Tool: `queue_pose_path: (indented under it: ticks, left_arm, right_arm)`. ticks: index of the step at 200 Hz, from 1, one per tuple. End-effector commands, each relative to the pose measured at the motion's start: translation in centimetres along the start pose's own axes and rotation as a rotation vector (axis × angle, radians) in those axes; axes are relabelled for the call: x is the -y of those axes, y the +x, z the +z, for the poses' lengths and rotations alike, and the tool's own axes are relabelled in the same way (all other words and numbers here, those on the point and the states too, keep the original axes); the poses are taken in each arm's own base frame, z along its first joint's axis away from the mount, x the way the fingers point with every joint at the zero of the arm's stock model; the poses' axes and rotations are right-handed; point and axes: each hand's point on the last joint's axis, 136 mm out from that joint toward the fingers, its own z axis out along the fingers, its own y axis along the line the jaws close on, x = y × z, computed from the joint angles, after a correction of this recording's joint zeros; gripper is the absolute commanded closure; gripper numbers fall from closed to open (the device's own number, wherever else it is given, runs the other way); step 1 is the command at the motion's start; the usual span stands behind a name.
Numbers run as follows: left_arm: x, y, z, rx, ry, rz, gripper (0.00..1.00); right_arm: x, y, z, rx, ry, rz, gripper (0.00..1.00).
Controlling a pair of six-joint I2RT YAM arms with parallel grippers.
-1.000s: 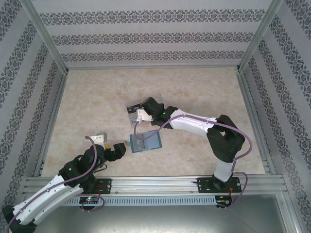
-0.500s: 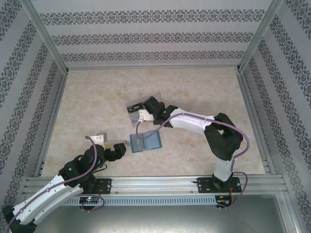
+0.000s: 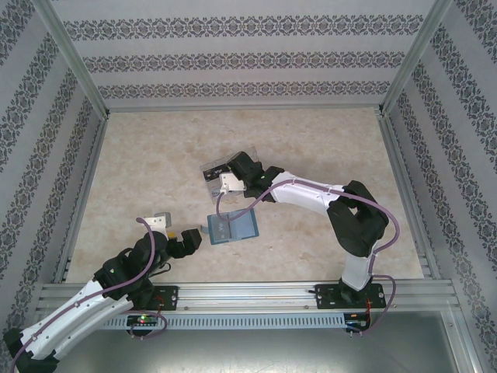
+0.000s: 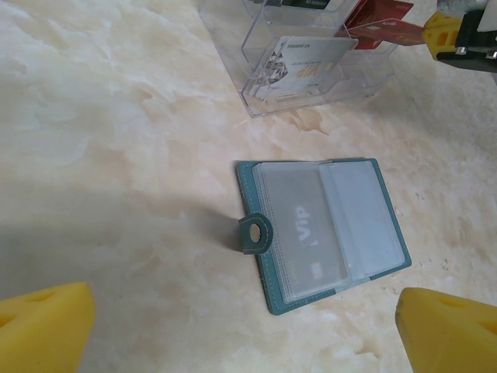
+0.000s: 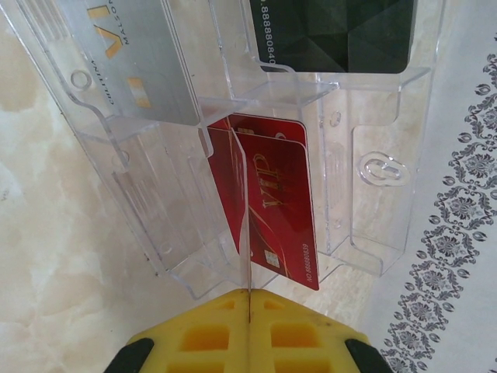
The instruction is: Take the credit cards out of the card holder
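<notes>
Two arms reach over the beige marbled table (image 3: 326, 148) in the overhead view. The left gripper (image 3: 192, 237) sits by the near edge, left of centre, with its jaws spread wide and holding nothing. The small teal-blue bifold card holder (image 3: 233, 228) lies open just beside its tips. Just beyond the holder, toward the table's middle, stands a clear plastic compartment tray (image 3: 217, 172), with the right gripper (image 3: 225, 185) down on it. From the left wrist, two yellow foam pads (image 4: 43, 330) frame the card holder, flat on the table, with a silver VIP card (image 4: 307, 225) in the sleeve nearer its snap tab (image 4: 252, 234). From the right wrist, the right gripper's pads are closed on a thin red card, seen edge-on, at the tray. A red VIP card (image 5: 279, 210) stands tilted in the compartment ahead, with a silver card (image 5: 132, 54) and a dark card (image 5: 334, 31) farther in.
</notes>
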Motion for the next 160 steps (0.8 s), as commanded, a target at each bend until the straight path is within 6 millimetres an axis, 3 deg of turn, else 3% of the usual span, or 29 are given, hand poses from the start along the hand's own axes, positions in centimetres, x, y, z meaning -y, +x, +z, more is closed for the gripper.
queue_pose_path:
  ticks: [1, 108, 160]
  left_arm:
    - [-0.8, 0.0, 0.2, 0.012, -0.031, 0.017, 0.0]
    - [-0.9, 0.0, 0.2, 0.016, -0.034, 0.019, 0.0]
    - [-1.1, 0.0, 0.4, 0.019, -0.043, 0.019, 0.0]
  right_arm:
    - [0.7, -0.4, 0.2, 0.011, 0.006, -0.016, 1.0]
    - [1.3, -0.4, 1.2, 0.0, 0.011, -0.067, 1.0]
    - [1.6, -0.6, -0.4, 0.021, -0.004, -0.019, 1.0]
